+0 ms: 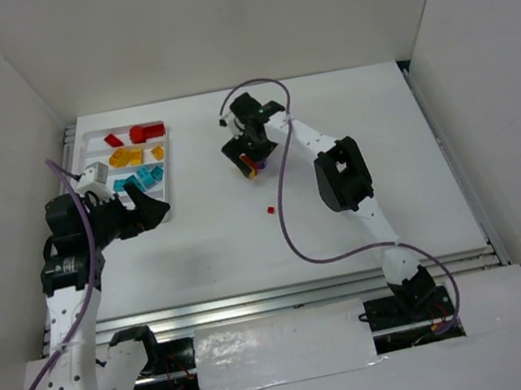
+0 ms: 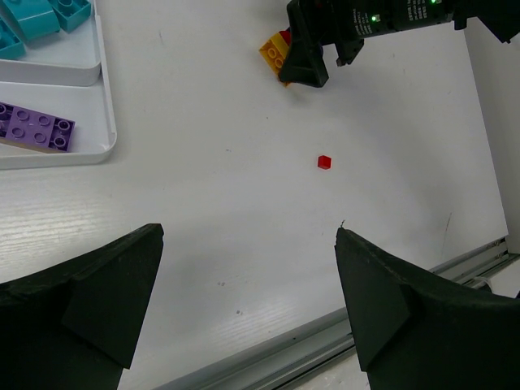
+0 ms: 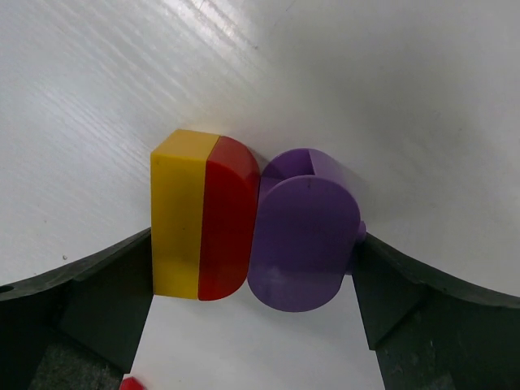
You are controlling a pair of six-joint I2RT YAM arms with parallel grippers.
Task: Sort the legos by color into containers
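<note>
The white tray (image 1: 169,150) lies at the far left, with red legos (image 1: 139,133), orange ones (image 1: 128,158) and teal ones (image 1: 142,179) in separate containers. A purple lego (image 2: 36,127) lies in the nearest container. My left gripper (image 2: 249,231) hovers open and empty beside the tray's near corner. My right gripper (image 3: 253,236) is down at the table's far middle, open. Its fingers flank a yellow lego (image 3: 179,211), a red lego (image 3: 227,215) and a purple rounded lego (image 3: 305,244) standing side by side. A tiny red lego (image 1: 270,210) lies loose nearer me.
White walls close in the table on the left, right and back. A metal rail (image 2: 325,341) runs along the table's near edge. The right arm's cable (image 1: 290,220) loops over the table's middle.
</note>
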